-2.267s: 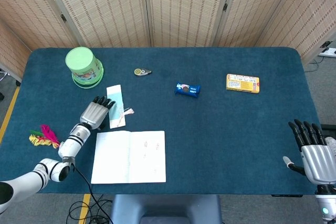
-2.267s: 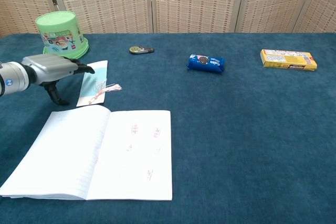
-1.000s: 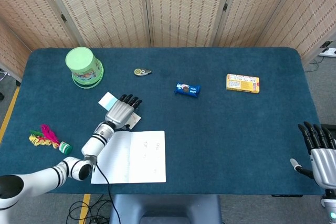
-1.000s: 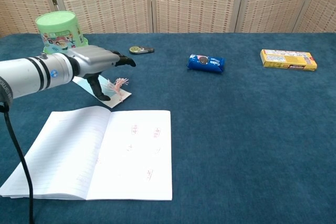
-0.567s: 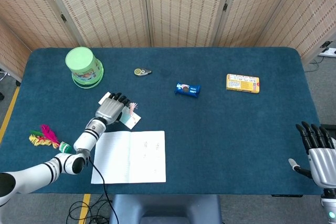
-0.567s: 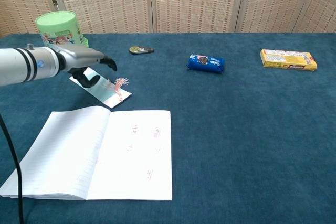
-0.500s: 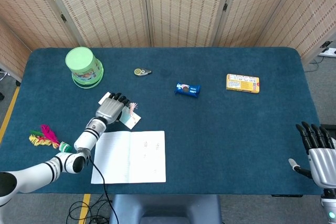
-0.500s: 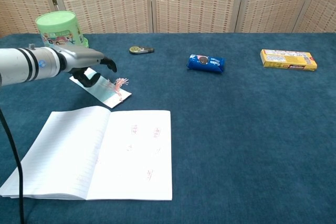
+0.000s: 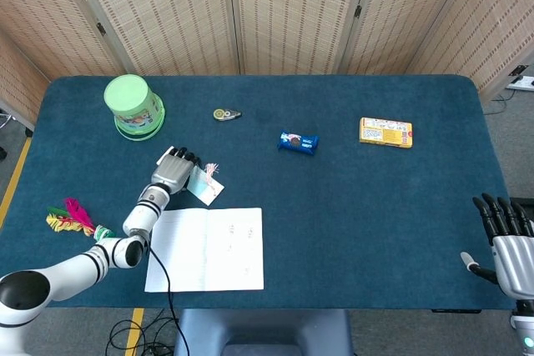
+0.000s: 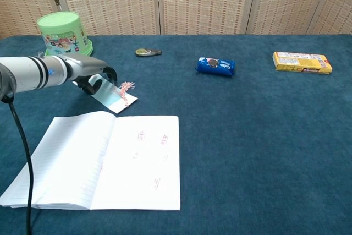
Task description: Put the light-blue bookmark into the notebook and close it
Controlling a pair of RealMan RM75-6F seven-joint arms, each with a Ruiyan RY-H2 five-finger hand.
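The light-blue bookmark (image 10: 113, 97) with a pink tassel (image 10: 126, 87) lies slanted just beyond the open notebook (image 10: 104, 158). In the chest view my left hand (image 10: 89, 74) curls its fingers over the bookmark's far left end, thumb on top of it. The head view shows the same hand (image 9: 173, 169) covering that end of the bookmark (image 9: 204, 188), above the notebook (image 9: 209, 249). My right hand (image 9: 506, 246) hangs off the table's near right corner, fingers spread, holding nothing.
An upturned green cup (image 10: 62, 35) stands at the back left. A small round gadget (image 10: 147, 53), a blue snack pack (image 10: 215, 65) and a yellow box (image 10: 302, 62) lie along the far side. A feathered toy (image 9: 71, 218) lies left of the notebook.
My left hand went to the bookmark, turned and slid it toward the notebook, then drew back to its far end; its fingers have now curled onto that end. The right hand hardly moved.
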